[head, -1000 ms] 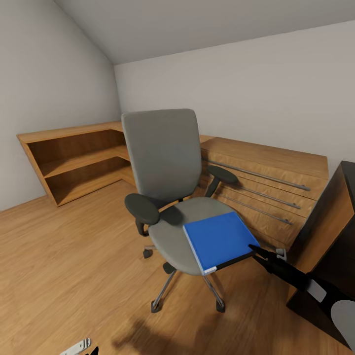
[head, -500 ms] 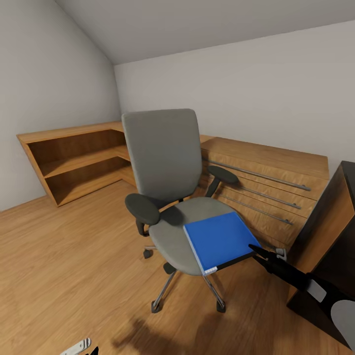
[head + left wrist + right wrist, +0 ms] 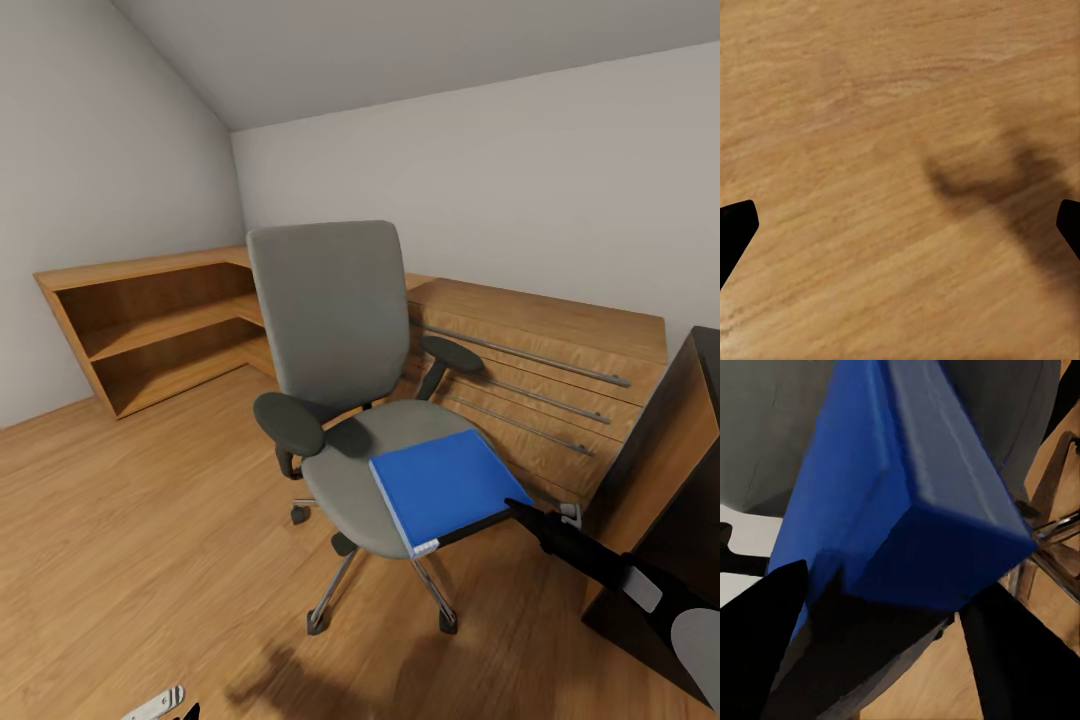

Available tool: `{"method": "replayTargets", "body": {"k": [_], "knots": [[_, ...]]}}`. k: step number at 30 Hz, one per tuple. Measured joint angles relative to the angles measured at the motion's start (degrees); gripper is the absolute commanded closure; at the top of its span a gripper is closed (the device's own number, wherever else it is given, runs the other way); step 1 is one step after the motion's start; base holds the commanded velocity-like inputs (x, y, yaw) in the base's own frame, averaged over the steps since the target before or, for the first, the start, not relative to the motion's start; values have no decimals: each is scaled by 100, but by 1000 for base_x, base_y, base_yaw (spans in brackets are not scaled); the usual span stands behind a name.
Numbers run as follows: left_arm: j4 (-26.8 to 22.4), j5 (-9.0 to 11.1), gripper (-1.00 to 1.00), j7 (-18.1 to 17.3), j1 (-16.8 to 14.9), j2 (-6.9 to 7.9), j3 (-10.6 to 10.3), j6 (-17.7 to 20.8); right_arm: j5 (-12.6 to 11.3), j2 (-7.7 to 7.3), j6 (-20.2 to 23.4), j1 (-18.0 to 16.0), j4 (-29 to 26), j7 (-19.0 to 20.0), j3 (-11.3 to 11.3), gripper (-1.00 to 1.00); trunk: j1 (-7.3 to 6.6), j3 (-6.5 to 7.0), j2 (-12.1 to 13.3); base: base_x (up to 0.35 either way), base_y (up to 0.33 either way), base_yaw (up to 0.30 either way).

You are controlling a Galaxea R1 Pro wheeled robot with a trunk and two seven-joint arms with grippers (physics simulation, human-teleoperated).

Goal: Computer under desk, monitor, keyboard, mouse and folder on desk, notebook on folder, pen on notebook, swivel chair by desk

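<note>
The grey swivel chair (image 3: 330, 330) stands in the middle of the wooden floor, its seat turned toward me. The bright blue folder (image 3: 440, 485) lies flat on the seat's front right part, its corner hanging past the seat edge. My right gripper (image 3: 517, 508) reaches in from the lower right and is at that near corner. In the right wrist view the folder (image 3: 900, 495) sits between the two black fingers (image 3: 765, 645), which press on it from both sides. My left gripper (image 3: 900, 225) hangs open over bare floor, and part of it (image 3: 160, 705) shows at the head view's bottom edge.
Low light-wood shelves (image 3: 160, 320) run along the left wall and a light-wood drawer cabinet (image 3: 540, 370) along the back wall behind the chair. A dark piece of furniture with a brown side (image 3: 670, 470) stands at the right edge. The chair's star base (image 3: 330, 600) spreads over the floor.
The folder has hardly moved on the seat, and the right gripper's fingers look narrower at its corner. The chair and left arm have not moved.
</note>
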Motion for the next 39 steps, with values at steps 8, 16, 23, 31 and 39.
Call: {"method": "replayTargets", "body": {"k": [8, 16, 23, 31, 39], "knots": [[0, 0, -100, 0, 0, 0, 3, -2, -4, 0, 11, 0, 1, -1, 25, 100, 0, 0, 0, 0, 0, 0], [0, 0, -100, 0, 0, 0, 2, -4, -2, -7, 8, 0, 1, -1, 36, 100, -10, 88, 5, 0, 0, 0], [0, -8, -100, 0, 0, 0, 0, -4, -5, -5, 12, 1, 2, -2, 54, 100, -28, 243, 14, 0, 0, 0], [0, -9, -100, 10, -1, -2, -3, -4, -5, 0, 18, 1, 2, -11, 52, 100, -184, 391, 295, 0, 0, 0], [0, -7, -100, 21, 0, -8, -7, 2, -2, 0, 48, 1, -6, -35, 62, 100, -360, 535, 616, 0, 0, 0]]}}
